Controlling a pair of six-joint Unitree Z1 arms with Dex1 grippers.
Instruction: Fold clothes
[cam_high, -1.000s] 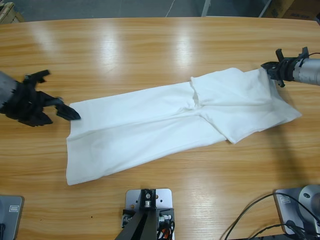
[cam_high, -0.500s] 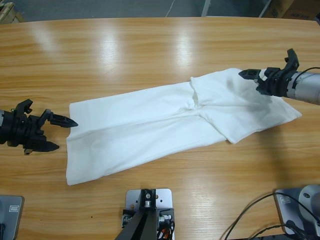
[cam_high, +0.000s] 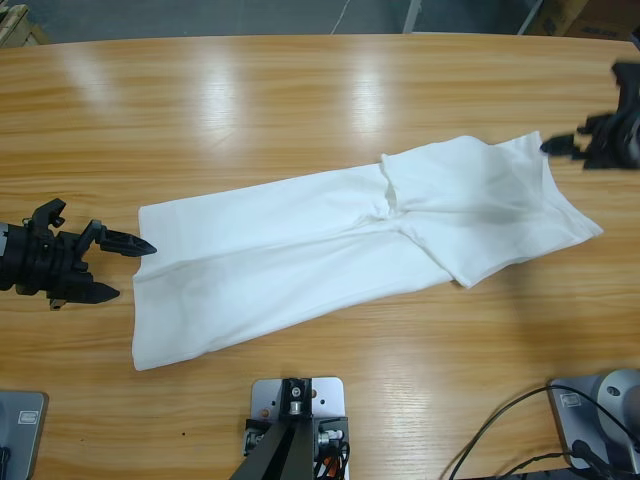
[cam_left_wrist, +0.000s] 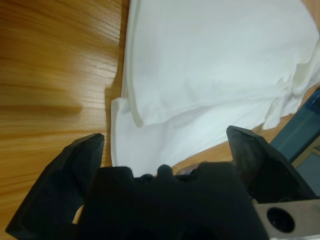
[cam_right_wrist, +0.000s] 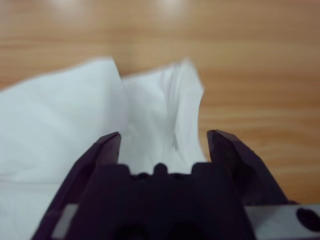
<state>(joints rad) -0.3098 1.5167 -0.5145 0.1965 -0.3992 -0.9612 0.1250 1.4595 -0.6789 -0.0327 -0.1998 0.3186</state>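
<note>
T-shirt (cam_high: 350, 250) lies flat along the wooden table (cam_high: 300, 100), folded lengthwise into a long strip. Left gripper (cam_high: 112, 268) sits just off its left end, jaws spread wide, empty. Right gripper (cam_high: 562, 148) hovers beside its right end, jaws apart, holding nothing.

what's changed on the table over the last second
The right gripper moved away from the T-shirt corner and drew back toward the table's right edge, jaws open. The left gripper swung lower beside the hem, open. The shirt stayed put.
</note>
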